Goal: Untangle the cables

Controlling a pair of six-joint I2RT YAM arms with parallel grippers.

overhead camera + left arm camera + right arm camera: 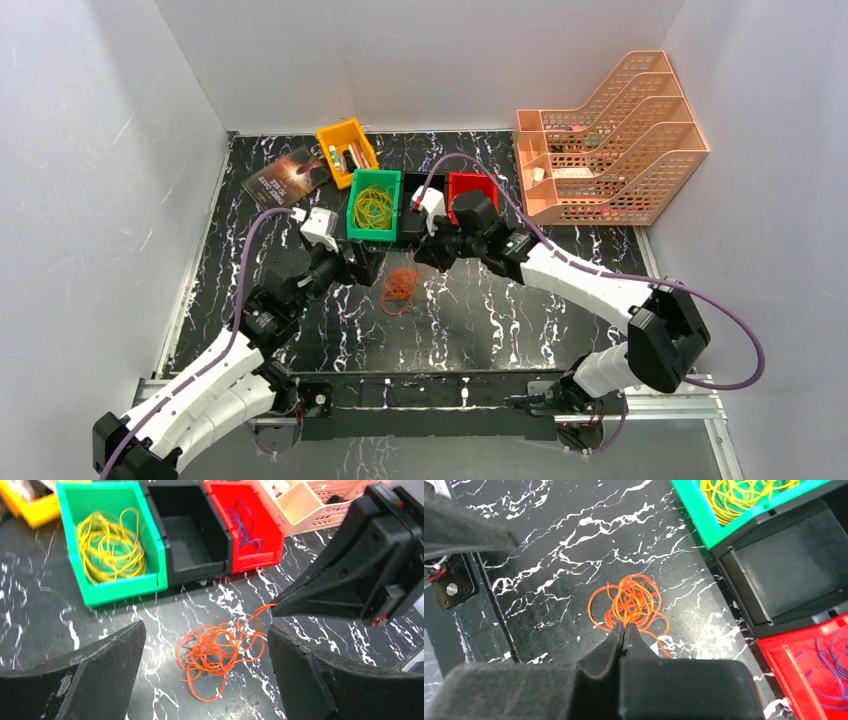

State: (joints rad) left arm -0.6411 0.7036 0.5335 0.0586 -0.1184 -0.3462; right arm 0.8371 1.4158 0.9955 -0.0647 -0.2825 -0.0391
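Note:
A tangle of thin orange cables [400, 288] [220, 652] [631, 600] lies on the black marbled table in front of the bins. My right gripper [428, 258] [624, 626] is shut, its tips pinching an orange strand at the tangle's right edge; the left wrist view shows that strand running up to its tip [275, 611]. My left gripper [368, 268] [206, 627] stands open, up in the air left of the tangle, touching none of it. Yellow cables [375, 208] [107, 545] lie in the green bin [120, 592]. Purple ones [242, 525] lie in the red bin [260, 555].
A black bin [192, 540] [789, 570] stands between the green and red ones. Behind them are a yellow bin [345, 145] with small items and a book [287, 176]. A peach file rack [610, 140] stands at the back right. White walls enclose the table.

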